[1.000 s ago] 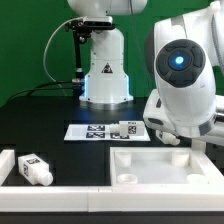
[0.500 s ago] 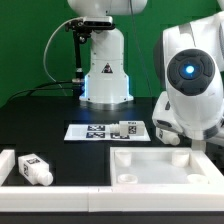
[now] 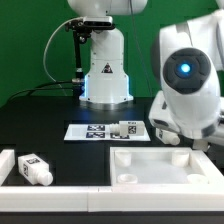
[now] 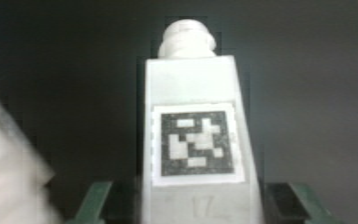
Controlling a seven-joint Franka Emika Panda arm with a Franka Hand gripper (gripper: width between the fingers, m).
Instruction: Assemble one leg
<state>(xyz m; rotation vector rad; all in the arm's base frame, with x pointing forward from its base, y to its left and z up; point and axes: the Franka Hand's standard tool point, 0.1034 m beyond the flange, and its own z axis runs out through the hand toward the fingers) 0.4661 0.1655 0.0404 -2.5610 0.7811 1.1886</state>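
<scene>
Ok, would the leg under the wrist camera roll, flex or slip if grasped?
The leg looks like moulded plastic, so it is probably stiff and light. Its flat faces suggest it would slide rather than roll if nudged. The smooth sides might slip slightly in the closed end effector.

We see the exterior view brightly and evenly lit, the white parts (image 3: 150, 165) along the front edge of the black counter (image 3: 40, 120) nearly washed out, and a blue light (image 3: 182, 68) glowing on the arm (image 3: 195, 105). Our wrist view is dim and soft: the leg (image 4: 197, 100) and its tag (image 4: 197, 145) look blurred.
</scene>
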